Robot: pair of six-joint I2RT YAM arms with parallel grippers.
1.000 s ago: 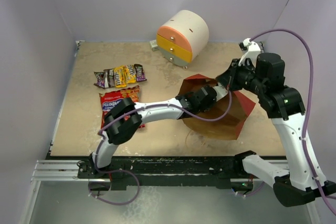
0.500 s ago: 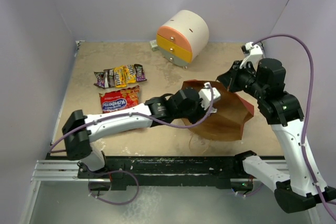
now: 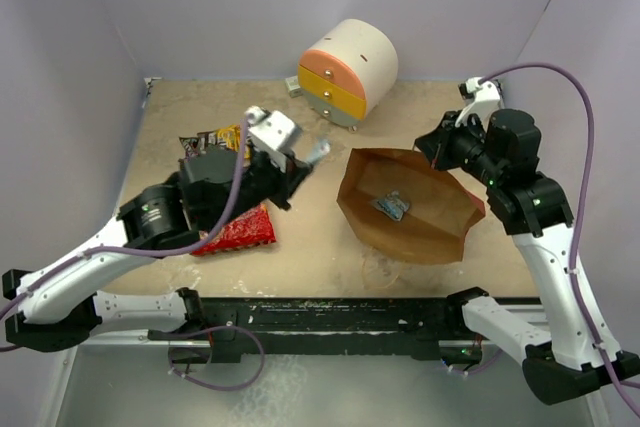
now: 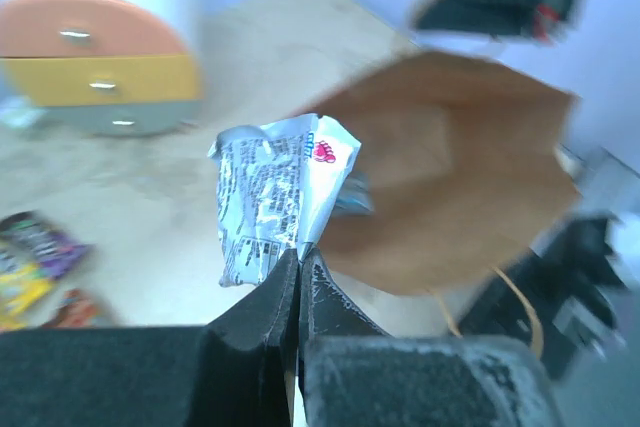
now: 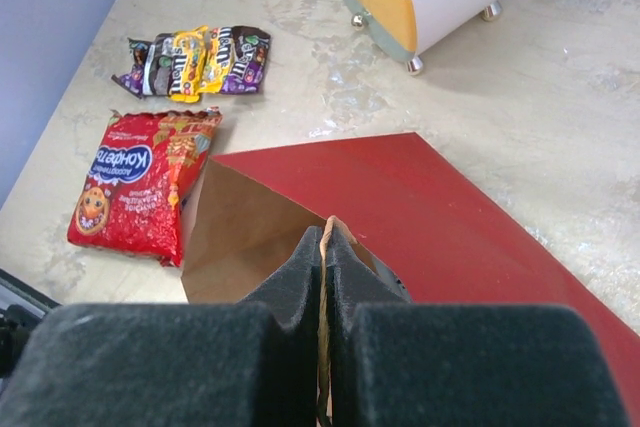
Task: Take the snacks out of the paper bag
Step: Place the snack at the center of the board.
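My left gripper point(image 3: 303, 160) is shut on a crinkly silver foil packet point(image 3: 318, 151) and holds it in the air left of the paper bag point(image 3: 420, 232). In the left wrist view the packet point(image 4: 278, 197) stands up from my closed fingertips point(image 4: 298, 259). The bag lies open towards the camera, brown inside, with a second foil packet point(image 3: 390, 206) in it. My right gripper point(image 3: 432, 147) is shut on the bag's string handle. The red crisp packet point(image 5: 138, 182) and the small candy packets point(image 5: 195, 55) lie on the table to the left.
The round white cabinet point(image 3: 348, 69) with orange and yellow drawers stands at the back, behind the bag. My left arm crosses over the crisp packet point(image 3: 243, 231) and part of the candy packets point(image 3: 205, 142). Purple walls close the table on three sides.
My left arm has pulled out of the bag and swung left and up with the foil packet. The bag's inside now shows, with another foil packet in it. The right gripper keeps its hold.
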